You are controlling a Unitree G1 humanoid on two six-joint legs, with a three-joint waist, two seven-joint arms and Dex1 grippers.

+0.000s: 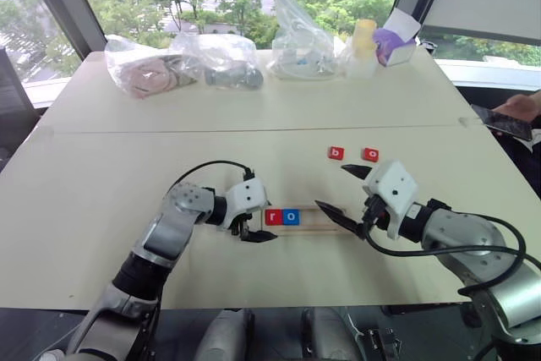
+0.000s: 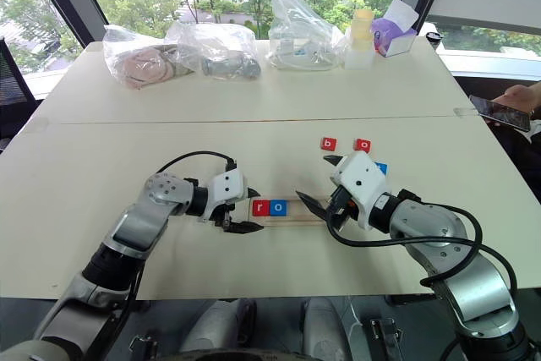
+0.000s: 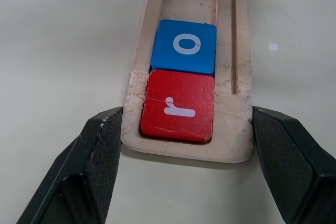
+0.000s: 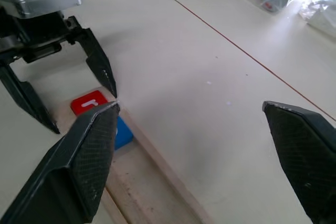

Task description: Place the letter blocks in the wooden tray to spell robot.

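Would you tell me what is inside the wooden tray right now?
A red r and blue o sit side by side at one end of the tray; the right gripper hides its far end.

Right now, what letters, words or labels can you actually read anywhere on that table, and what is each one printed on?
"r": red block at the near end of the wooden tray.
"o": blue block next to it in the tray.
"b": red block loose on the table.
"o": red block beside that one.
Blue block behind the right pincer: letter hidden.
Bags and box at the far edge: no readable text.
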